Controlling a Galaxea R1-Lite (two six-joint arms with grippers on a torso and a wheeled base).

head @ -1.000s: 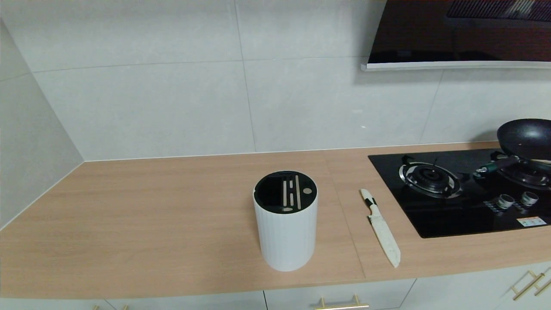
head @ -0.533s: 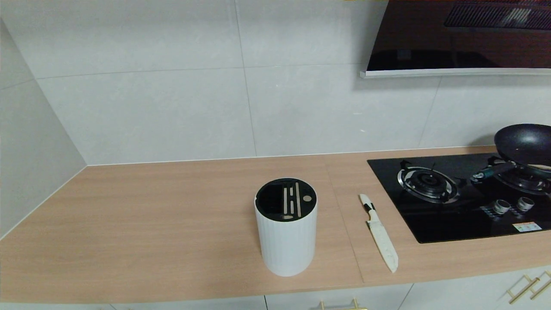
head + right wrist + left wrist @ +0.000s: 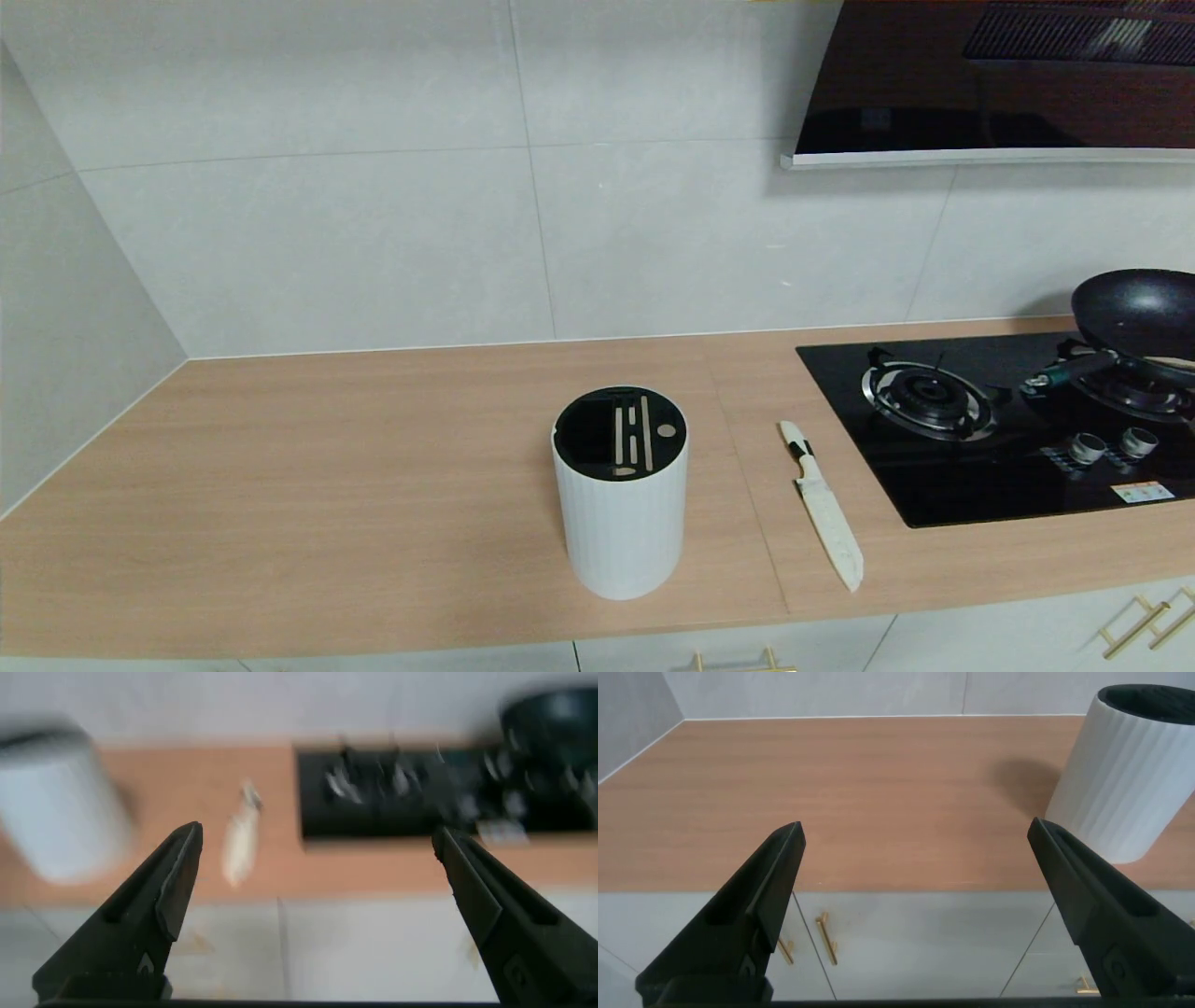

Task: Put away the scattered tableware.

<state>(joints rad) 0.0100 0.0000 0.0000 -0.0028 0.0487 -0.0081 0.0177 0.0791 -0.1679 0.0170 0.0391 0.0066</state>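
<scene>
A white knife (image 3: 822, 504) with a black band on its handle lies flat on the wooden counter (image 3: 373, 485), blade toward the front edge, between the holder and the hob. The knife (image 3: 240, 845) looks blurred in the right wrist view. A white ribbed cylindrical knife holder (image 3: 621, 493) with a black slotted top stands upright mid-counter. My left gripper (image 3: 915, 915) is open, held off the counter's front edge, with the holder (image 3: 1125, 770) ahead to one side. My right gripper (image 3: 318, 915) is open too, in front of the counter edge, facing the knife and hob.
A black gas hob (image 3: 990, 429) fills the counter's right end, with a black pan (image 3: 1134, 313) on its far burner. A range hood (image 3: 990, 84) hangs above it. White cabinet fronts with gold handles (image 3: 1134, 621) sit below. Tiled walls close the back and left.
The head camera shifted up a little between one second ago and half a second ago, so the whole scene slid down slightly. Knife and holder have not moved on the counter.
</scene>
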